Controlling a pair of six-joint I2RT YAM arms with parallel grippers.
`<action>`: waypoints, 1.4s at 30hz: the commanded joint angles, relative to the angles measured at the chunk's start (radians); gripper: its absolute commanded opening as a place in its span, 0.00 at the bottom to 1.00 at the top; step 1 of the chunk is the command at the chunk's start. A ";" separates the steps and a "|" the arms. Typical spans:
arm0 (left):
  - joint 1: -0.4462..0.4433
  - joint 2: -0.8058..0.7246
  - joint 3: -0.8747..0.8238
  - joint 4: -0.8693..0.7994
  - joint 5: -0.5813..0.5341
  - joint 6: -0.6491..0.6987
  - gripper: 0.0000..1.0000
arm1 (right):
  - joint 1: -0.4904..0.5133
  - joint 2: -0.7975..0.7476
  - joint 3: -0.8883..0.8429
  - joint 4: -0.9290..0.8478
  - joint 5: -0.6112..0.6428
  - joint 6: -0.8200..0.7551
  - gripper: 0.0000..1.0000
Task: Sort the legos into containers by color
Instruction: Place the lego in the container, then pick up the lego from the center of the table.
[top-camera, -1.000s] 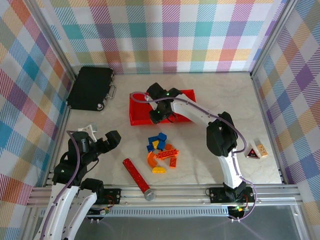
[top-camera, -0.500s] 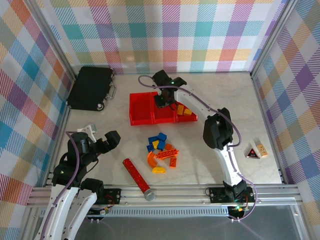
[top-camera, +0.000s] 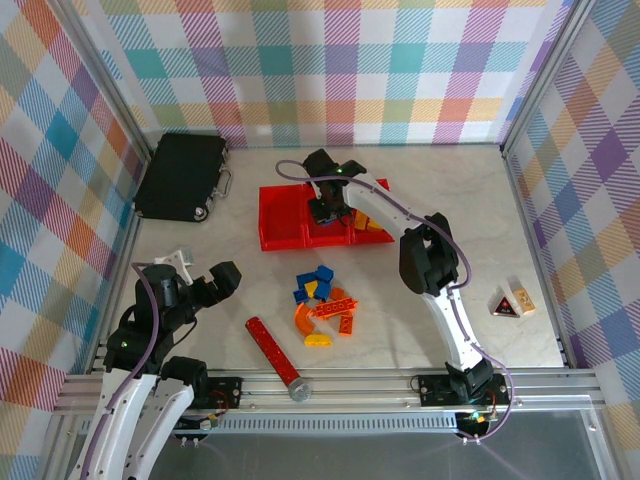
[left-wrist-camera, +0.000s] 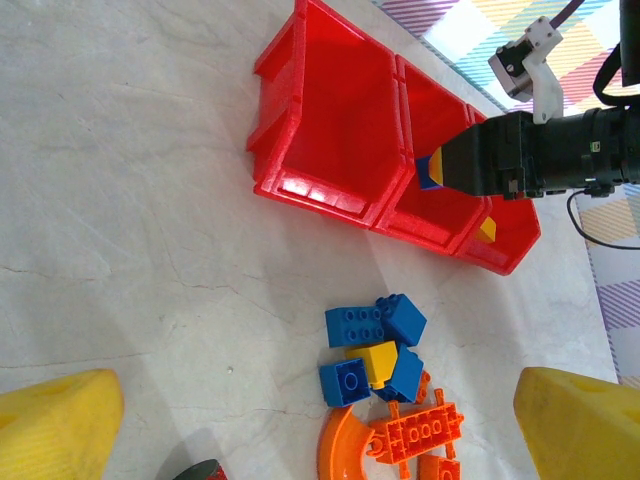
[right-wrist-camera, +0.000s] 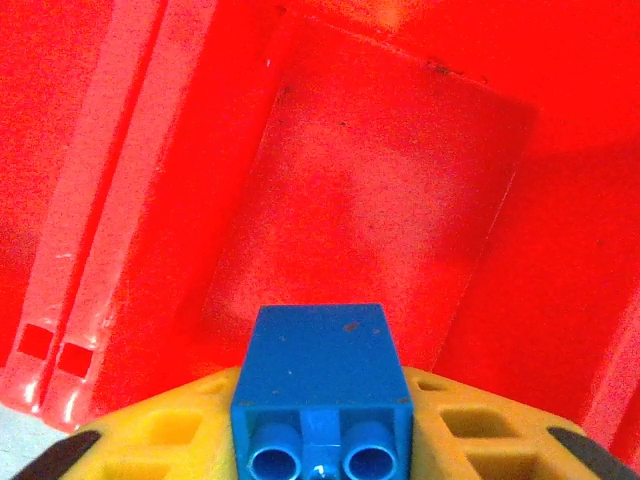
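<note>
Three red bins (top-camera: 280, 215) joined in a row at mid-desk (top-camera: 200, 250), seen from the top external camera. Right end effector (top-camera: 327, 208) reaching down over the middle bin (top-camera: 328, 238). Yellow pieces (top-camera: 370, 224) already in the right-hand bin (top-camera: 380, 238). Loose legos (top-camera: 322, 300) heaped near the bins' front, unsorted: blue, yellow, orange. Red cylinder (top-camera: 272, 350) and black case (top-camera: 182, 175) set apart, no part of the sort. Left end effector (top-camera: 222, 280) parked well clear of the heap.

Left wrist view: own yellow fingers (left-wrist-camera: 55, 420) spread wide, nothing between. Blue brick (left-wrist-camera: 428, 172) pinched at the right end effector's tip, above the middle bin.

Right wrist view: same blue brick, two round studs on the near face, clamped between yellow pads (right-wrist-camera: 170, 430); bare red bin floor beneath.

Hazard, as judged: release close to a dividing wall, then a bounce into a neighbouring bin, worst of all among the yellows. Also possible: sticking to a pad on opening.

Against one second earlier: right arm swung aside, right-hand bin's contents uncovered. Against half a second earlier: only a slight wrist shift. Heap, cylinder and left arm unchanged.
</note>
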 joint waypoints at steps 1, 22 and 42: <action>-0.009 -0.007 0.004 -0.011 -0.017 -0.010 1.00 | 0.001 -0.020 -0.011 -0.011 0.010 0.016 0.41; -0.024 0.047 0.007 -0.016 0.020 -0.008 1.00 | 0.017 -0.391 -0.332 0.080 -0.079 0.162 0.58; -0.039 0.041 0.002 -0.008 0.013 -0.008 1.00 | 0.136 -0.484 -0.773 0.264 -0.117 -0.023 0.67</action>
